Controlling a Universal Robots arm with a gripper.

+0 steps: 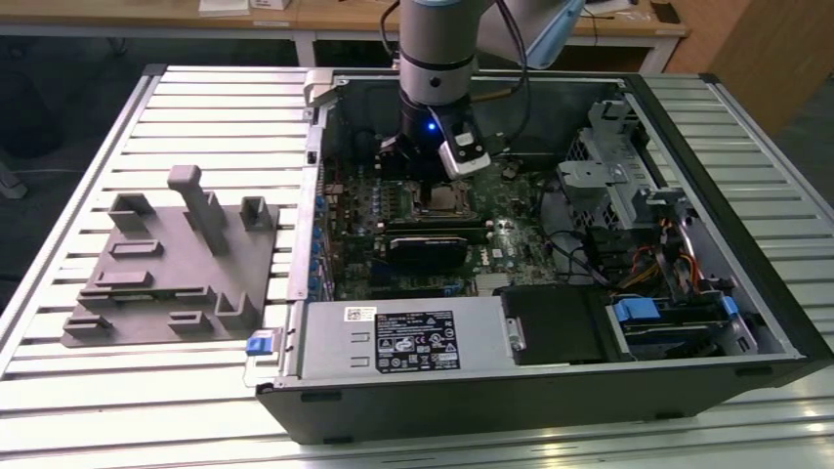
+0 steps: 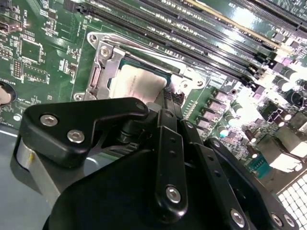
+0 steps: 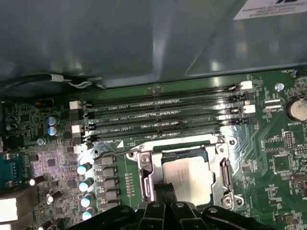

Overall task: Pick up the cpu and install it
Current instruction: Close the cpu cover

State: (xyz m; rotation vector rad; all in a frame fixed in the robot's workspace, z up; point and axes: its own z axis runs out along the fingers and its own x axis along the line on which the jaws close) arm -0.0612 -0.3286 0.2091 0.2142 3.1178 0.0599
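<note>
On a slatted aluminium worktop (image 1: 195, 107), with wooden desks (image 1: 352, 15) along the room behind, we see an open computer case (image 1: 521, 410) lying on its side toward the exterior view's right edge. A grey fixture (image 1: 156, 283) sits beside it toward the left edge. The arm (image 1: 437, 49) reaches down into the case. In both wrist views we find the cpu (image 3: 189, 175), silver top up, lying inside the metal socket frame (image 3: 225, 172) on the green motherboard (image 3: 273, 163). The gripper (image 3: 163, 190) is narrow, its fingers nearly together, tips at one edge of the cpu. The first wrist view takes in memory slots (image 3: 163, 117) and a coin battery (image 3: 296, 109). The exterior view adds the power supply (image 1: 404, 337).
</note>
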